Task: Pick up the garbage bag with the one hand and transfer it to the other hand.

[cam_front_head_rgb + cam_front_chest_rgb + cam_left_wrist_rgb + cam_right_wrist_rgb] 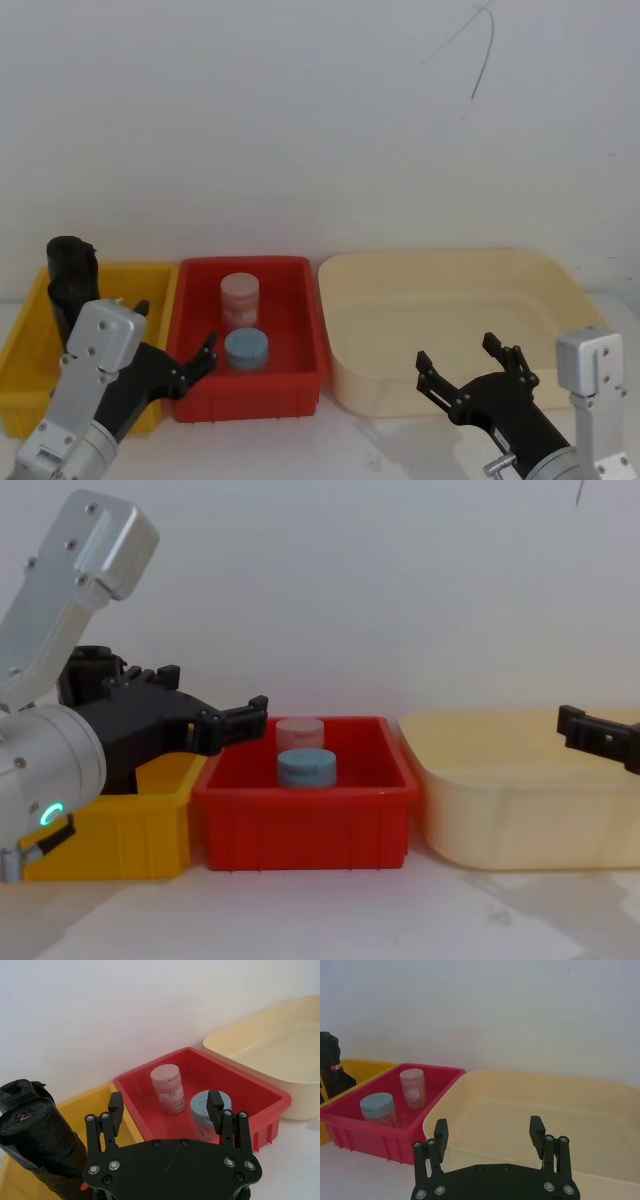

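Note:
The garbage bag (70,272) is a black roll standing upright at the back left of the yellow bin (25,345). It also rises from that bin in the left wrist view (41,1142), and its top shows far off in the right wrist view (330,1062). My left gripper (176,330) (165,1104) (214,694) hovers open over the border between the yellow and red bins, just right of the bag and apart from it. My right gripper (458,352) (488,1127) is open and holds nothing, low over the front of the cream tub (350,375).
A red bin (300,385) between the yellow bin and the cream tub holds a pink tub (240,297) and a blue tub (246,348). A white wall stands close behind all three containers. Bare white table runs along the front.

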Controlling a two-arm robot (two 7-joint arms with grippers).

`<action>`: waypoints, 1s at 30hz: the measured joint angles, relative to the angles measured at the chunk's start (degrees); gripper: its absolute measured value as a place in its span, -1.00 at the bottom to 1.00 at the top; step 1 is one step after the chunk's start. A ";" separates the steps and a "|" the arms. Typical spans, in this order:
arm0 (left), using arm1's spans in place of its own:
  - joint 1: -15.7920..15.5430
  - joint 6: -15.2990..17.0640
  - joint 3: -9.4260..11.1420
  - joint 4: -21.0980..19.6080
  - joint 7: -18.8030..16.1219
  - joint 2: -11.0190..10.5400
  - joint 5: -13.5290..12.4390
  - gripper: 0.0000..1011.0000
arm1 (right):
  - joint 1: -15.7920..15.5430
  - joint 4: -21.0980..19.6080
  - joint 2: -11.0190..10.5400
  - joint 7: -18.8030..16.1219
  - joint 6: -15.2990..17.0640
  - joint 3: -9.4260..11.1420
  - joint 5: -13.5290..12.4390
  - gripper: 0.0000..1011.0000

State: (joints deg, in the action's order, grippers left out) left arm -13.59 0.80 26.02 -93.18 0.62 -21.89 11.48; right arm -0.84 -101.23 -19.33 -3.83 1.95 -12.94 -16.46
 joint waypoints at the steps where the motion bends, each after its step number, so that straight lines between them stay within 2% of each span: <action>1: 0.00 0.00 0.00 0.00 0.00 0.00 0.00 0.98 | 0.00 0.00 0.00 0.00 0.00 0.00 0.00 0.98; 18: -0.03 0.00 -0.01 0.02 0.03 0.03 0.00 0.98 | 0.05 0.01 0.00 -0.01 0.04 0.00 0.13 0.98; 25: -0.50 0.10 -0.16 -0.04 0.74 0.16 0.14 0.98 | 0.65 -0.42 -0.55 -0.68 1.66 0.03 0.57 0.98; 30: -0.38 1.24 -0.60 -1.51 1.17 0.08 0.66 0.98 | 1.06 -1.54 -1.08 -1.69 3.17 0.46 0.01 0.98</action>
State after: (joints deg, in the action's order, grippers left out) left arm -13.97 2.04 25.42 -94.69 1.80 -21.81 12.14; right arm 0.22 -102.77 -20.41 -5.52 5.12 -12.48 -16.45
